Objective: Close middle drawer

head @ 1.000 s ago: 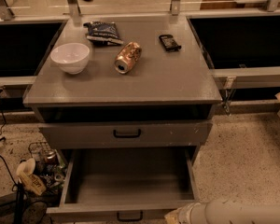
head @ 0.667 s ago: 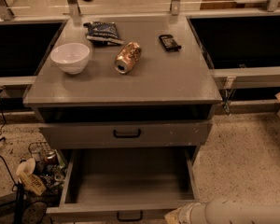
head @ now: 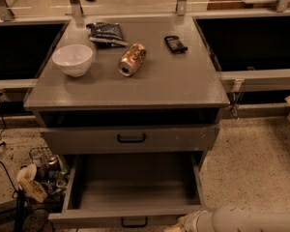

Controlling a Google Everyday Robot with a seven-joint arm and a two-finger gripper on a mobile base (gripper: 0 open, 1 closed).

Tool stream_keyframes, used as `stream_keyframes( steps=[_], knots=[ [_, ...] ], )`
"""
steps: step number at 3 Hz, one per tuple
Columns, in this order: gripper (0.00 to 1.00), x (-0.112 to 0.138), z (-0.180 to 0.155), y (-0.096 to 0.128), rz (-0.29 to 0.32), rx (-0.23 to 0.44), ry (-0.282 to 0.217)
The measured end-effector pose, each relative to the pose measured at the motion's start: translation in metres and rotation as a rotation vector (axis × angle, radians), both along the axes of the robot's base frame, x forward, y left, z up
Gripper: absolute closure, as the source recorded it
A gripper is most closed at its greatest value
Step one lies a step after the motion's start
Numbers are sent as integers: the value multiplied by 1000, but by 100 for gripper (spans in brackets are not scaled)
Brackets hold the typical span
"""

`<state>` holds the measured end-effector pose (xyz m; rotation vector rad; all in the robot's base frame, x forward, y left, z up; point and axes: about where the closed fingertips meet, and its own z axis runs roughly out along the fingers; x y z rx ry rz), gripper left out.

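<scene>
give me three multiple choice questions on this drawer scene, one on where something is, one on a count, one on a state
1. Where is the end effector?
A. high at the left edge
B. at the bottom edge, by the front of the middle drawer
C. in the top right corner

2. How many things lie on the cabinet top?
A. two
B. four
C. six

3. The middle drawer is
A. pulled out and empty
B. pushed fully in
C. pulled out and full of cans

Answers:
1 B: it shows low in the view, right of the drawer's handle.
2 B: white bowl, can, dark bag, small black object.
3 A: its bare tray floor shows.
</scene>
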<state>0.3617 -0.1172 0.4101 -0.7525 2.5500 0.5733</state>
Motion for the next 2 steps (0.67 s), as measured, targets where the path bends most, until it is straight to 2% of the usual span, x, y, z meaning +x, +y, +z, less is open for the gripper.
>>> stream_keyframes(
  steps=[1, 2],
  knots=[
    [0, 0, 0, 0, 0, 0, 0],
    [0, 0, 0, 0, 0, 0, 0]
  ],
)
